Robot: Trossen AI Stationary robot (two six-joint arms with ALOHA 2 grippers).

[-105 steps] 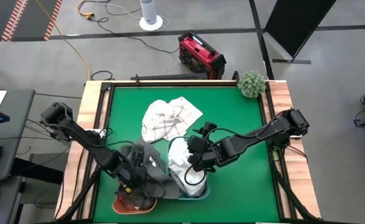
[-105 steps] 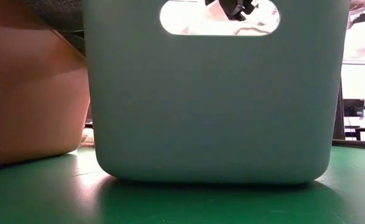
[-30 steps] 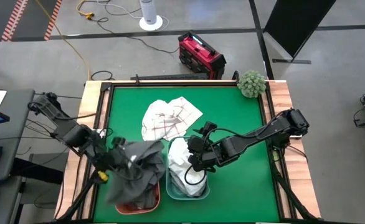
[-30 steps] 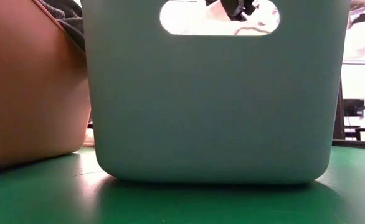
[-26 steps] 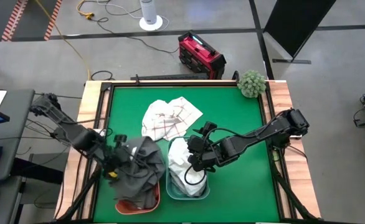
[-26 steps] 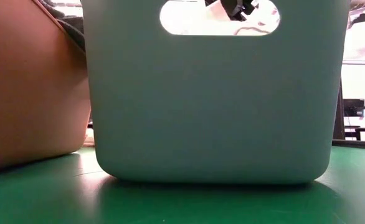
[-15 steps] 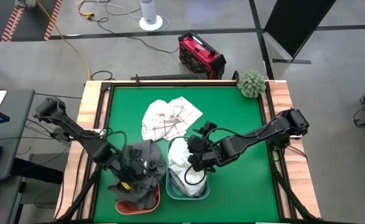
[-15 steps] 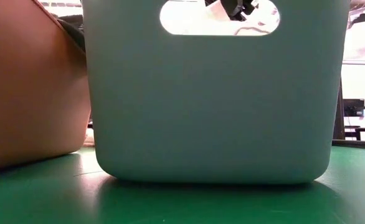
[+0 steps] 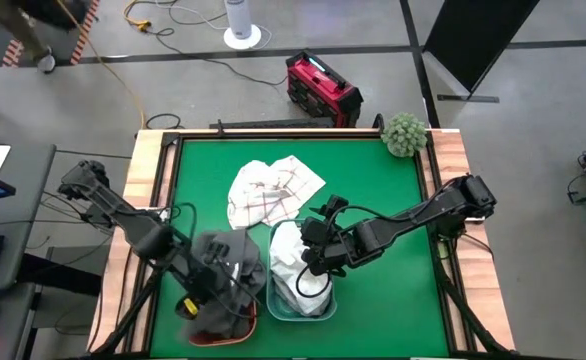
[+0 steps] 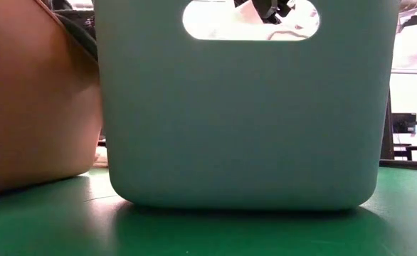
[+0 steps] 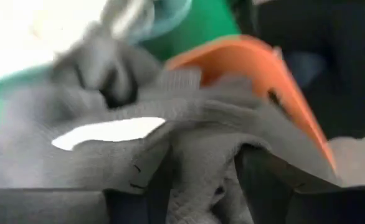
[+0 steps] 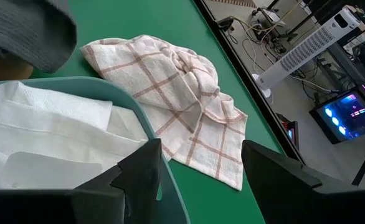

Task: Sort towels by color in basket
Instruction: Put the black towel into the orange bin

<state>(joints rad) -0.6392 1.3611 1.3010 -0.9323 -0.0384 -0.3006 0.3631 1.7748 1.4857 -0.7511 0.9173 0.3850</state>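
Ribbed grey cloth towel (image 11: 195, 124), smooth plastic basket (image 10: 244, 114)

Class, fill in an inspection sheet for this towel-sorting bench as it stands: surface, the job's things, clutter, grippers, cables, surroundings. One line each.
Surface: green table mat in a wooden frame.
Job's things: dark grey towel heaped over the orange basket; white towels in the teal basket; red-checked towel loose on the mat behind the baskets.
Clutter: green fuzzy ball at the far right corner.
Grippers: left gripper buried in the grey towel, fingers opening; right gripper open over the teal basket.
Cables: yellow and black cords on the floor.
Surroundings: red case, white fan.
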